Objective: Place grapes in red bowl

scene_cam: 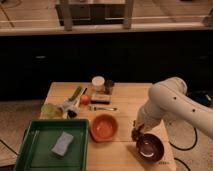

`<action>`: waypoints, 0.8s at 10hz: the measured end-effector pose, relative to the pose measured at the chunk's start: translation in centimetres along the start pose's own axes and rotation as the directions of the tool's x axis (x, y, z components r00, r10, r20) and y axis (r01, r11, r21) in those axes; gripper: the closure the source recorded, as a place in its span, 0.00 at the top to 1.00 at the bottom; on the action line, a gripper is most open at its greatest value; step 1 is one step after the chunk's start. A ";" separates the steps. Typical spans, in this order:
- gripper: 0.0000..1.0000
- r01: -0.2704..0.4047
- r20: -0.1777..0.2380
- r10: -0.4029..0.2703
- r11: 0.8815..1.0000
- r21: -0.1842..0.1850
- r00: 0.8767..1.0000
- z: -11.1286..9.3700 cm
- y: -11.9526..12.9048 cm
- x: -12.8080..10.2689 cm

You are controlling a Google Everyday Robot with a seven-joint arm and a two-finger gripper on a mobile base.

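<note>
The bright orange-red bowl sits near the middle of the wooden table, and its plain inside holds nothing. To its right, my gripper hangs from the white arm and points down at the left rim of a darker maroon bowl. I cannot make out the grapes; they may be hidden at the gripper's tip, but I can't tell.
A green tray with a blue-grey sponge fills the front left. Behind the red bowl lie an orange fruit, a utensil, a white jar, a dark cup and some packets.
</note>
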 end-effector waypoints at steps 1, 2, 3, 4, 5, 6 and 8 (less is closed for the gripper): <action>0.04 0.011 0.001 -0.011 1.000 -0.006 1.000 -0.3 -0.5 0.0; 0.04 0.026 0.001 -0.026 1.000 -0.011 1.000 -0.6 -1.4 0.0; 0.04 0.043 0.001 -0.043 0.999 -0.016 0.999 -0.9 -2.4 0.1; 0.04 0.062 0.002 -0.062 0.998 -0.028 0.998 -1.1 -3.4 0.2; 0.04 0.088 0.004 -0.088 0.996 -0.035 0.996 -1.2 -4.8 0.2; 0.04 0.106 0.008 -0.106 0.993 -0.042 0.994 -1.2 -5.8 0.1; 0.04 0.176 0.027 -0.174 0.982 -0.071 0.984 -0.9 -9.4 -0.5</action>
